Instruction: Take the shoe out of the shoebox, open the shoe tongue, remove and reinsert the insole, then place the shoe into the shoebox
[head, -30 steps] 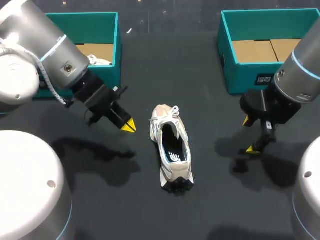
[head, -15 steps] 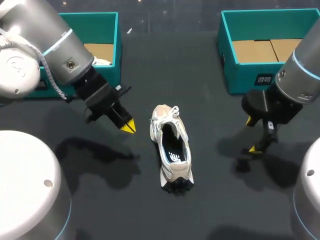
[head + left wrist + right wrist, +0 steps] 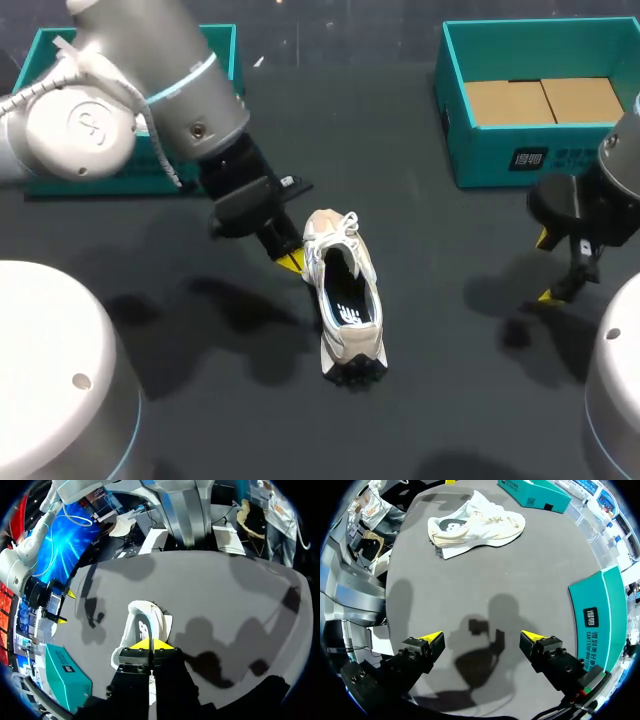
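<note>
One shoe (image 3: pixel 343 290) is lying upright on the desk (image 3: pixel 420 380); left claw (image 3: pixel 291 261), tips pinched together and empty, is sitting beside its laces (image 3: pixel 335 238), likely readying the opening step; right claw (image 3: pixel 545 267) is hovering open, well apart.

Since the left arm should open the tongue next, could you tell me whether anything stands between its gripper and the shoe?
Nothing visible does: the left gripper, shut, sits right beside the shoe near its laces, with only bare table around them.
</note>
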You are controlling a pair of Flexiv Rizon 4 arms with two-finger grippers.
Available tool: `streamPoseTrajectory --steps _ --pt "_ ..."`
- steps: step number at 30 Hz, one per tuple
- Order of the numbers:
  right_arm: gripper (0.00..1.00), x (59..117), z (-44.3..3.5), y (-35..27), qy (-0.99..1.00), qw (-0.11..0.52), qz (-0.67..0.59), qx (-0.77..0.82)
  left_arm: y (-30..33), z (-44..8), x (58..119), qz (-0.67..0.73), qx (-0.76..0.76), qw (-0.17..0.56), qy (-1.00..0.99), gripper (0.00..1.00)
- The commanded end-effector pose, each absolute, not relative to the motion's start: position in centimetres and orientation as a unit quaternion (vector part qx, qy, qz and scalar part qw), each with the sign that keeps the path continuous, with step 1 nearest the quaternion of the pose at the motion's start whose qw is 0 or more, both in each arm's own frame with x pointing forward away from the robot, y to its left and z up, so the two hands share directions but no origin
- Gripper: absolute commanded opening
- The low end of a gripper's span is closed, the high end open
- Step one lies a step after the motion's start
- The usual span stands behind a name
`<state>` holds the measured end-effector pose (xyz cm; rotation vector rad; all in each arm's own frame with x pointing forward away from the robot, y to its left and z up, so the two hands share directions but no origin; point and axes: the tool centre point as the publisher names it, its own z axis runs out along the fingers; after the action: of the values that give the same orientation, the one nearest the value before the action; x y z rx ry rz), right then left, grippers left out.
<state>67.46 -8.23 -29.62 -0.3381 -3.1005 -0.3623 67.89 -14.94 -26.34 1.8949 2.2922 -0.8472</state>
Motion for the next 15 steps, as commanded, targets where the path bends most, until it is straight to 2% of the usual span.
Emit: streamPoseTrajectory --steps 1,10,15 --pt "1.00 66.6 -29.5 -8.7 -0.987 -0.007 -0.121 -0.108 -18.4 -27.2 67.7 -0.222 0.643 -0.014 0.733 0.00" --pt "1.00 66.6 -29.5 -8.7 -0.987 -0.007 -0.121 -0.108 -19.4 -27.7 67.6 -0.208 0.658 -0.014 0.724 0.00" --pt "1.00 66.6 -29.5 -8.7 -0.987 -0.007 -0.121 -0.108 -21.0 -29.9 68.0 -0.170 0.664 -0.053 0.726 0.00"
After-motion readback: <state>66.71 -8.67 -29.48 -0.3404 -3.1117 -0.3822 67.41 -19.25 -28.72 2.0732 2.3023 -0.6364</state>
